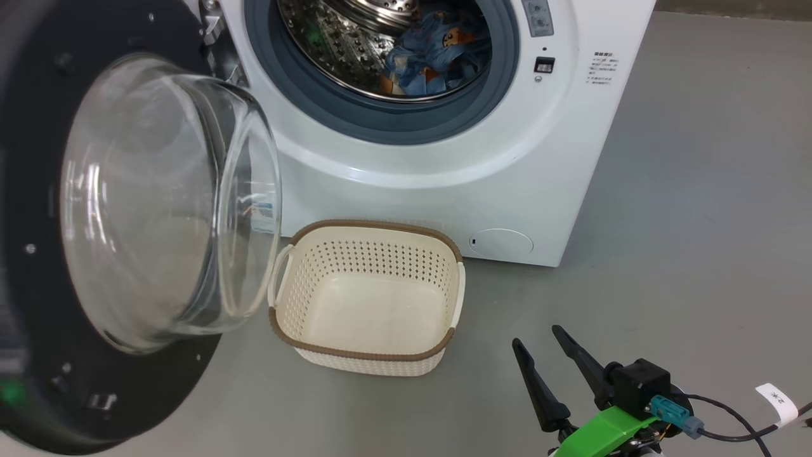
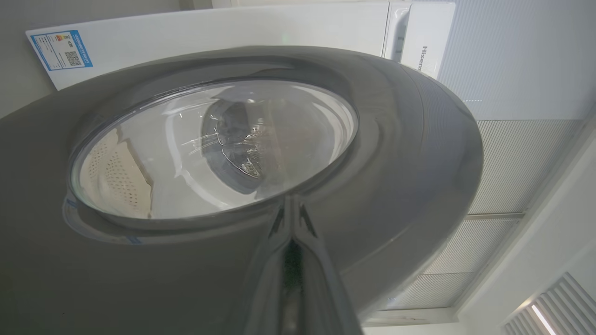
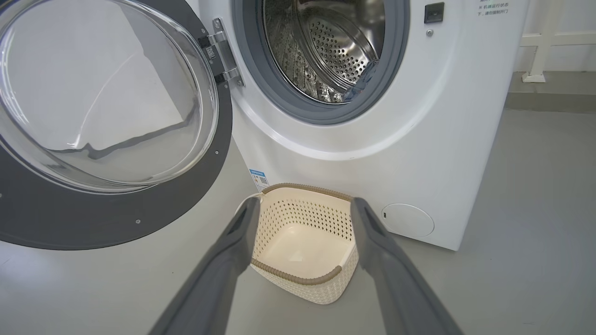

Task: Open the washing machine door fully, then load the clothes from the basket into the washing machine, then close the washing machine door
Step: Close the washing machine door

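Observation:
The washing machine (image 1: pixel 444 190) stands with its round door (image 1: pixel 38 190) swung out to the left, glass bowl (image 1: pixel 158 203) facing the drum. Light blue clothes (image 1: pixel 438 57) with orange figures lie inside the steel drum; a blue edge of the clothes (image 3: pixel 361 86) shows in the right wrist view. The cream basket (image 1: pixel 368 304) sits on the floor before the machine, nothing in it. My right gripper (image 1: pixel 537 336) hovers open to the basket's right, and the basket (image 3: pixel 302 251) shows between its fingers. My left gripper (image 2: pixel 291 204) is shut, tips at the door's glossy outer rim (image 2: pixel 396 163), holding nothing.
Grey floor spreads to the right of the machine. A round lower flap (image 1: pixel 501 242) sits at the machine's bottom right. A cable with a white tag (image 1: pixel 777 400) trails from my right wrist. A blue sticker (image 2: pixel 60 49) marks the machine's side.

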Tool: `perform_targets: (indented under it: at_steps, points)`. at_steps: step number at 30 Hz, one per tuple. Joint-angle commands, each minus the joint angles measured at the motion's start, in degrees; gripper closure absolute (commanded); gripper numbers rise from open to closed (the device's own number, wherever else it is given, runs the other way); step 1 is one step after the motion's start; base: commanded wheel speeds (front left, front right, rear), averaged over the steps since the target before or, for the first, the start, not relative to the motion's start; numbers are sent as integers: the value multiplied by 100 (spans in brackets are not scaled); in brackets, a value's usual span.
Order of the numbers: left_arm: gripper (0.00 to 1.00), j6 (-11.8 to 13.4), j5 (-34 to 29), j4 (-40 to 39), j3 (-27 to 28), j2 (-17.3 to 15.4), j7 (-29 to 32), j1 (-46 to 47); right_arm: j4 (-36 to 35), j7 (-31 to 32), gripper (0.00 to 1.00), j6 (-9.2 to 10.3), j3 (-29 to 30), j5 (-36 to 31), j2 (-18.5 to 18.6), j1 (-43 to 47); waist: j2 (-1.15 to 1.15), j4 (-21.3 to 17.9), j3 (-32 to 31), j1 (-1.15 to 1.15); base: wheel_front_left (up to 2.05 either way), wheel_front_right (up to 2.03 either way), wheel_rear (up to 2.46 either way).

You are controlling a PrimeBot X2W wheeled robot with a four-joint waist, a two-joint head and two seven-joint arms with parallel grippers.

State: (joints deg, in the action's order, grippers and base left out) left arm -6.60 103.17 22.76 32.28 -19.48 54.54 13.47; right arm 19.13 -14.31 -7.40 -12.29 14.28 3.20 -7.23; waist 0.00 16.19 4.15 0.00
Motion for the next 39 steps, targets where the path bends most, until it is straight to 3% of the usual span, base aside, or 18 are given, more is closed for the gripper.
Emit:
perform_targets:
  at_steps: [1,20,28,39]
  points:
    - [100,37,107,-351,65,-149,179,-37,-131,-69,0,-9,-149,54,-33,-48,0,-25,0,0,0,0,0]
    - [100,173,205,-2199,-447,1072,316,-776,-144,-69,0,-9,-190,255,-33,8,0,-625,33,0,0,0,0]
    - [100,176,125,-2563,-718,1403,151,-763,-199,-69,0,-9,-160,282,-33,37,0,-1063,96,0,0,0,0]
    - [100,80,64,-2486,-1042,1588,-234,-407,-261,-69,0,-9,-143,328,-33,13,0,-1840,408,0,0,0,0]
